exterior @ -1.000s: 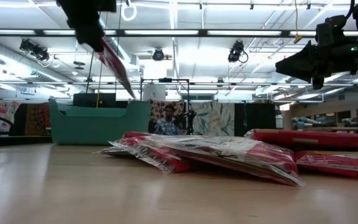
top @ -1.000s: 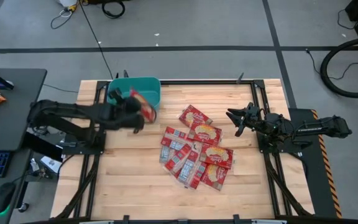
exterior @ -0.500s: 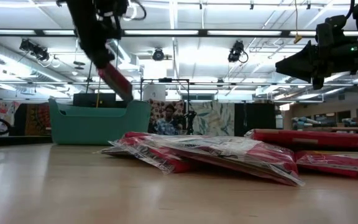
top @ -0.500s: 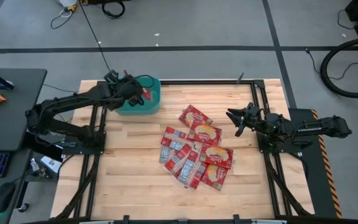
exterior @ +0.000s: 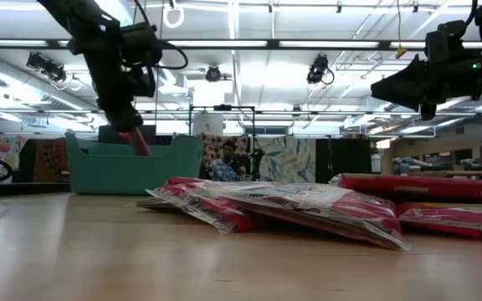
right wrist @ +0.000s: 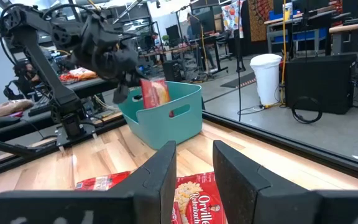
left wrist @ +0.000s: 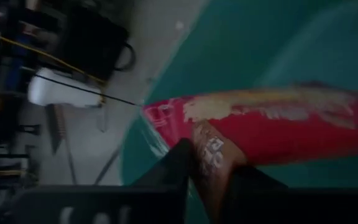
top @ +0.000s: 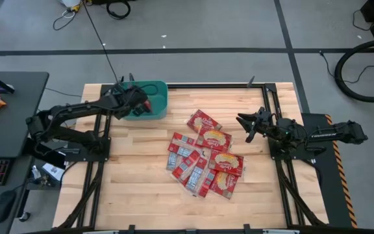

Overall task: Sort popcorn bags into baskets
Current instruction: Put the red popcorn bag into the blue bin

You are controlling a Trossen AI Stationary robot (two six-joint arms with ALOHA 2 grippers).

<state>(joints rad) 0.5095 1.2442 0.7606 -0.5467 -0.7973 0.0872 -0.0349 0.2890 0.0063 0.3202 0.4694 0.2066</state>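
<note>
In the upper left of the high view, the left gripper (top: 137, 104) is clamped on one popcorn bag (top: 144, 104) and holds it over the teal basket (top: 156, 97), part-way down inside its walls and not yet let go. Whether other bags already lie in the basket cannot be told. The pile of popcorn bags (top: 204, 158) at the centre of the table (top: 135, 188), about ten, is unsorted, so most of the job looks left. The right gripper (top: 242, 121) waits at mid right beside the pile, fingers apart and empty.
</note>
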